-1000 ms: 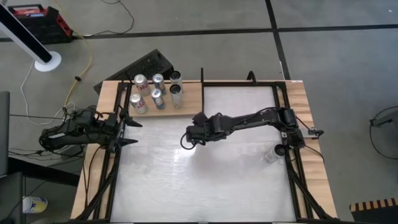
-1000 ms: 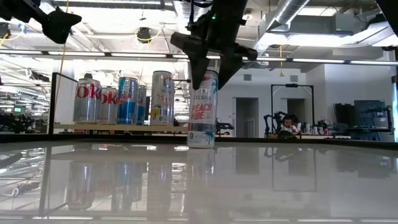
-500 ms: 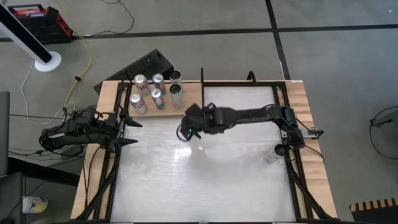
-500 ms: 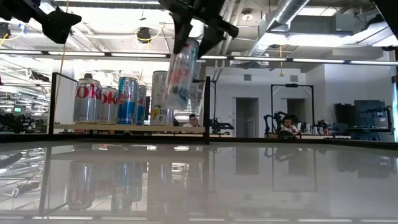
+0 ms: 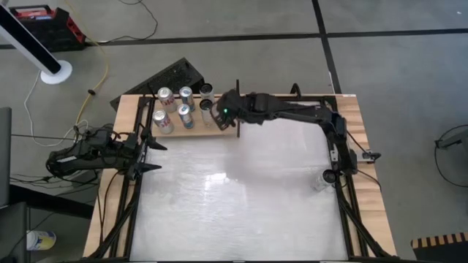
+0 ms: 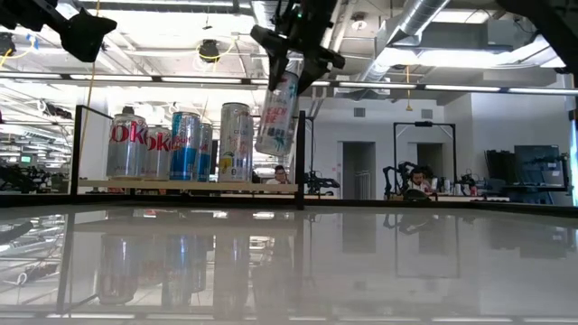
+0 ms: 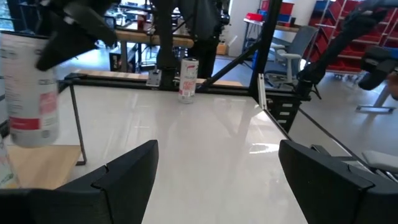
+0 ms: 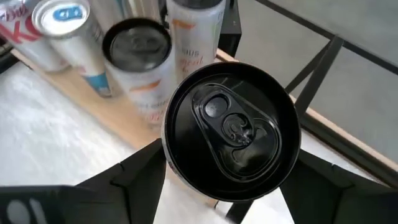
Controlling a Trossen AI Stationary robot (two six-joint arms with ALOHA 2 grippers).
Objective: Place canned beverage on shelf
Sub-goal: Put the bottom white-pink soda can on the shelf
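My right gripper is shut on a white and pink beverage can with a black top. It holds the can in the air at the right end of the light-wood shelf. Several cans stand upright on the shelf, which also shows in the low view. The held can also shows in the left wrist view. My left gripper is open and empty at the table's left edge, near the shelf's left end. My right gripper pinches the can's upper wall just below the rim between its two fingers, one on each side. The fingers come from above, pointing down. The can hangs lifted clear of shelf and table, tilted, its lower end leaning toward the standing cans.
Another can stands on the white tabletop near the right edge; it also shows in the left wrist view. A thin black upright post stands at the shelf's right end. The tabletop's middle is bare.
My right gripper has lifted the can off the tabletop's middle and carried it up and toward the far side, to the shelf's right end. The can stood upright on the table a second ago; now it hangs tilted in the air.
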